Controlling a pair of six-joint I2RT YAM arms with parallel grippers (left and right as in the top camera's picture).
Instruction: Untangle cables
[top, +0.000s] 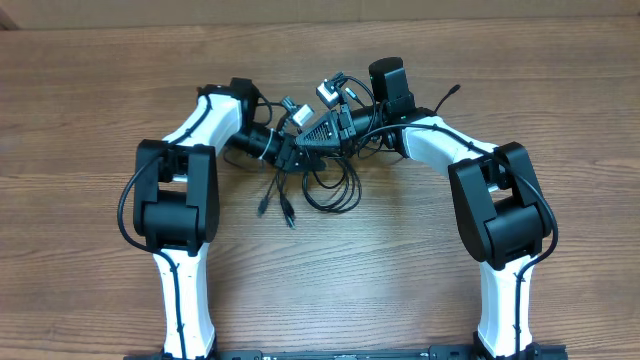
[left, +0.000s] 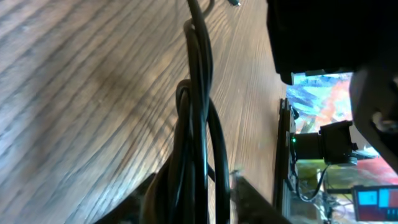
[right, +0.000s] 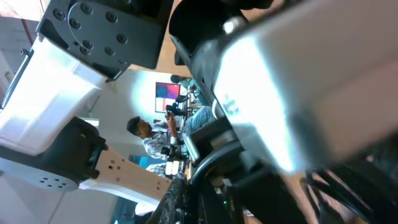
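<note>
Thin black cables (top: 348, 190), tangled loops, plug ends splayed

Tangled cables (top: 322, 181) (black) on table (top: 100, 80)

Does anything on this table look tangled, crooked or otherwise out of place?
Yes. The thin black cables are not laid out apart. On the brown wooden table their loops cross one another in a single knot near the middle, and several strands run bunched together between the fingers of the left gripper.
</note>
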